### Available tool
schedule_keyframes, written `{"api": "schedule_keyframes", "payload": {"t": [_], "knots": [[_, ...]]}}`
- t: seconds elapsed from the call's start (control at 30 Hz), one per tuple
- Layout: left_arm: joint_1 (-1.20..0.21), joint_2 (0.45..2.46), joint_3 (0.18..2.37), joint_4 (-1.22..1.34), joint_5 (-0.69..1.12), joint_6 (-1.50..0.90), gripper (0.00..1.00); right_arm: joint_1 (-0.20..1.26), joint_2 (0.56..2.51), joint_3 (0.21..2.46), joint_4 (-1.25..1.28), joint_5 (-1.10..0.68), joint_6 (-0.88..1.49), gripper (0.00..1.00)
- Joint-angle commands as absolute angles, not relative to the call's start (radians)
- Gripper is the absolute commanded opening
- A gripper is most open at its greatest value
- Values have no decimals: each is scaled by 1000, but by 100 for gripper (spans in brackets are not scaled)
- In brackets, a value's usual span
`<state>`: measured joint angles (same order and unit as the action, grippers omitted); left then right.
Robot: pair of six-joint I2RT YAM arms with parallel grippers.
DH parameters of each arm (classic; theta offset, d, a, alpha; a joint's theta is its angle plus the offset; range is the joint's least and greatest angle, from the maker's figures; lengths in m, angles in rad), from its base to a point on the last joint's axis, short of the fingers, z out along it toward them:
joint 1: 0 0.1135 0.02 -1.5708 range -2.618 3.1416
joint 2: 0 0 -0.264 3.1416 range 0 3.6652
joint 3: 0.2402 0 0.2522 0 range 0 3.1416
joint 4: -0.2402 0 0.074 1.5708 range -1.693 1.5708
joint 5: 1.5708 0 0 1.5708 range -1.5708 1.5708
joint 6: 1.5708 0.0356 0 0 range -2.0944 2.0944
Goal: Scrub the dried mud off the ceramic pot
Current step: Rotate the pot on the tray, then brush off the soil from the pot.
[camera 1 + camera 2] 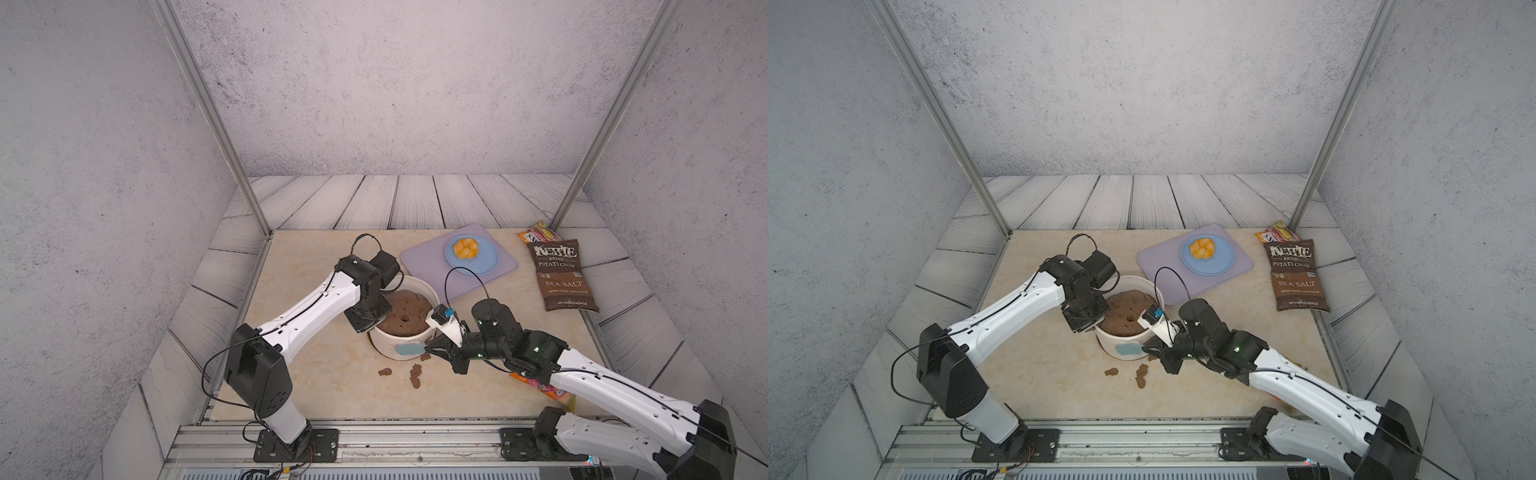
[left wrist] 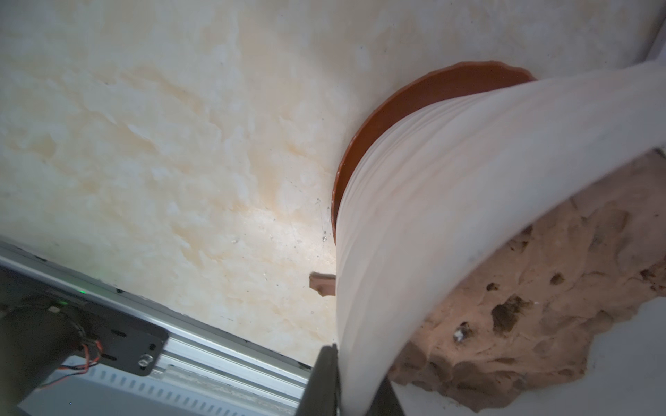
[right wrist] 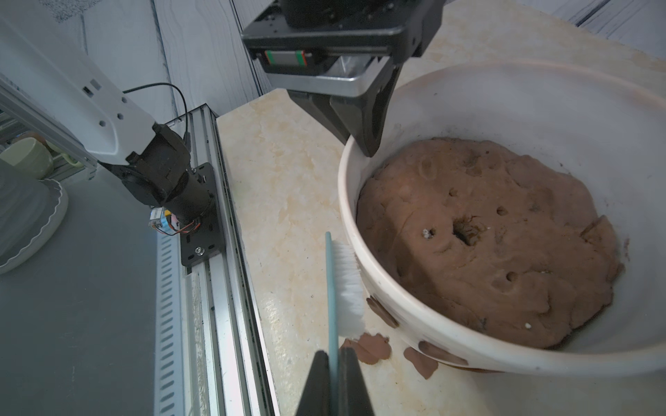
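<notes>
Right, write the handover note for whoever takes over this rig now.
Left gripper: shut on the rim of the ceramic pot, steadying it.
Right gripper: shut on the brush handle, bristles against the pot's outer wall.
Done: some dried mud flakes lie loose on the table by the pot.
Left: mud patches stuck on the wall beside the bristles; scrub those off.

Chip bag (image 1: 563, 276) lies beside a mat (image 1: 424, 262) bearing a blue plate (image 1: 487, 258).
</notes>
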<state>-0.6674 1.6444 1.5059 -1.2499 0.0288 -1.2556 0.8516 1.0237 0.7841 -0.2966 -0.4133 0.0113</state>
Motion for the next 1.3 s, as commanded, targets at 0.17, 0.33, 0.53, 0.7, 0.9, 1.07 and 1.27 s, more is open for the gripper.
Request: {"api": "schedule_keyframes", "payload": {"t": [0.17,0.33,0.53,0.7,0.9,1.07,1.27], "knots": [[-615,1693,1538,-1224,-34,-1017,15,849,1070,782,-255,-321,-61,0],[-615,1703,1524,-1189,-15,-964,15,848,1101,762,-243,-292,-92,0],[-614,1709,1514,-1164,-1,-929,15,849,1132,705,-194,-297,-80,0],[-613,1712,1514,-1147,0,-905,15,850,1132,657,-176,-310,-68,0],[-608,1720,1517,-1137,2,-875,15,863,1095,626,-206,-343,-49,0],[-602,1728,1529,-1128,-18,-813,16,880,1027,643,-280,-382,-35,0],[-586,1738,1542,-1105,-26,-694,16,884,967,713,-350,-427,-31,0]]}}
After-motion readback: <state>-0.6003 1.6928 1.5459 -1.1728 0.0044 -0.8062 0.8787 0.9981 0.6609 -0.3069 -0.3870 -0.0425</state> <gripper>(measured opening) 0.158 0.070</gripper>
